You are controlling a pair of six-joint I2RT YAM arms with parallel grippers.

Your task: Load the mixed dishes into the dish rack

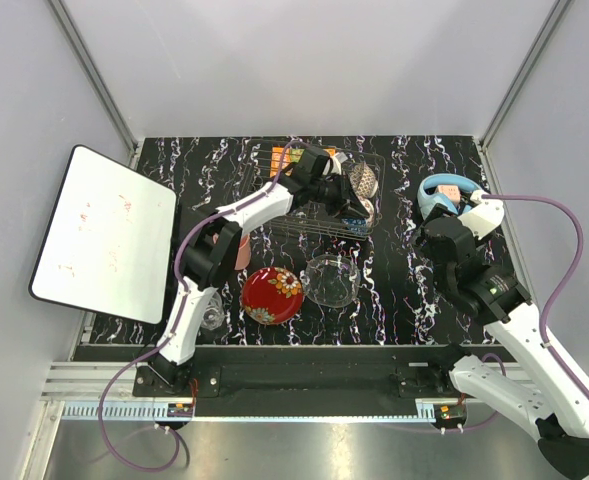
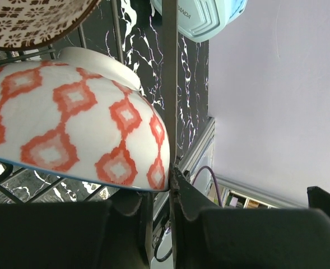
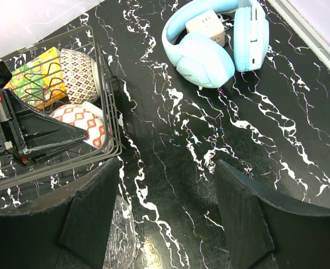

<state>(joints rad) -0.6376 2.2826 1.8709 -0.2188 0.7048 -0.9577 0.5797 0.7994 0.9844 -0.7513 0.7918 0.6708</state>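
The wire dish rack point(image 1: 274, 215) stands at the back middle of the table. In it lie the small beige patterned bowl point(image 1: 364, 178) and the blue patterned bowl point(image 1: 362, 212), which is white with red diamonds outside and blue-rimmed. My left gripper point(image 1: 352, 203) reaches into the rack. In the left wrist view its jaws point(image 2: 162, 185) are almost closed at the edge of this bowl point(image 2: 69, 129), beside a rack wire point(image 2: 169, 84). The red floral bowl point(image 1: 272, 295), the clear bowl point(image 1: 332, 279), the pink cup point(image 1: 242, 252) and the small clear glass cup point(image 1: 211, 318) stand on the table. My right gripper point(image 3: 166, 168) is open and empty.
An orange-green box point(image 3: 36, 78) lies in the rack's far part. Light-blue headphones point(image 1: 444, 193) with a small white block lie at the back right, just beyond my right gripper point(image 1: 436, 240). A flat white board point(image 1: 104, 232) leans at the left. Walls enclose the table.
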